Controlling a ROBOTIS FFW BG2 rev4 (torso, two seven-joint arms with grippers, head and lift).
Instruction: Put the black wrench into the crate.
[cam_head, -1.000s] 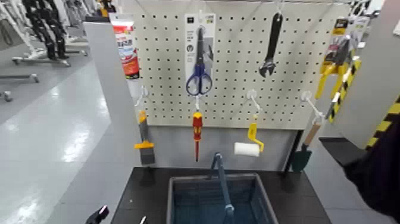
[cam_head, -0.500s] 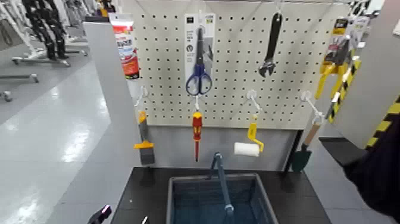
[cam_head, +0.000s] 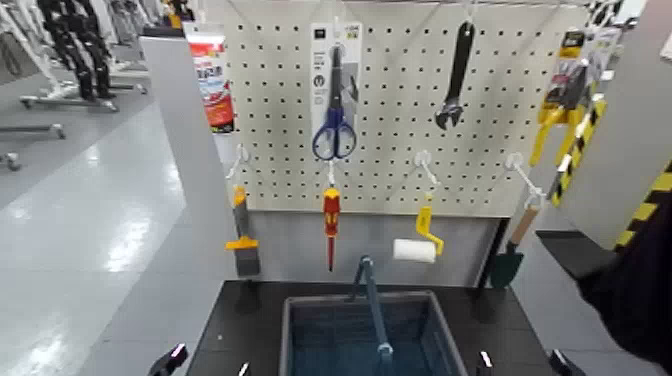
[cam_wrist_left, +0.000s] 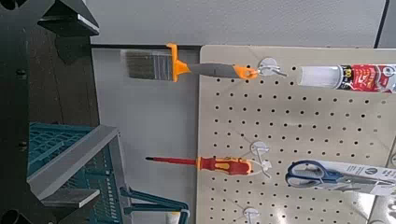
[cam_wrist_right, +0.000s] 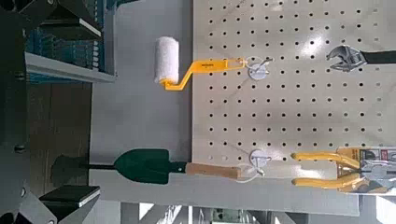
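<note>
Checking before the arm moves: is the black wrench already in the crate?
No, the black wrench hangs by its handle end on the pegboard, above the crate.

There is a dark table (cam_head: 255, 315) below the pegboard. On the table stands one crate (cam_head: 287, 330), with grey rim and blue-grey slotted walls. Its bar handle (cam_head: 375, 305) is raised, and it crosses above the opening. The table surface is visible at both sides of the crate.
</note>
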